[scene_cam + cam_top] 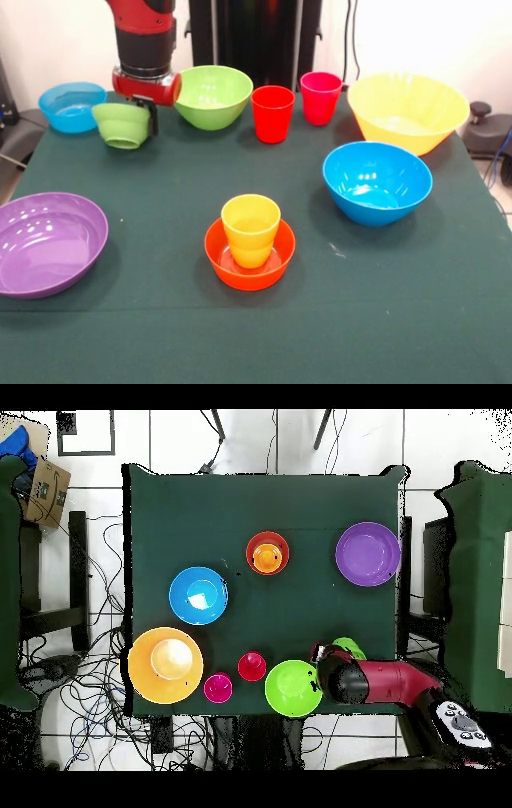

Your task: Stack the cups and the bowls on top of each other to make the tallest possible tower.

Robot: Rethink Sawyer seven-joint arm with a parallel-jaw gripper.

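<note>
Green small bowl [122, 125] hangs tilted, clamped in the claw [146, 112].

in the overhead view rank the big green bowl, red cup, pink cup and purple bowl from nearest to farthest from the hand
Measured from the hand, which holds the small green bowl:
1. Big green bowl, right beside the hand, at the robot's edge of the table.
2. Red cup, just past that bowl.
3. Purple bowl, towards the far edge.
4. Pink cup, further along the robot's edge.
</note>
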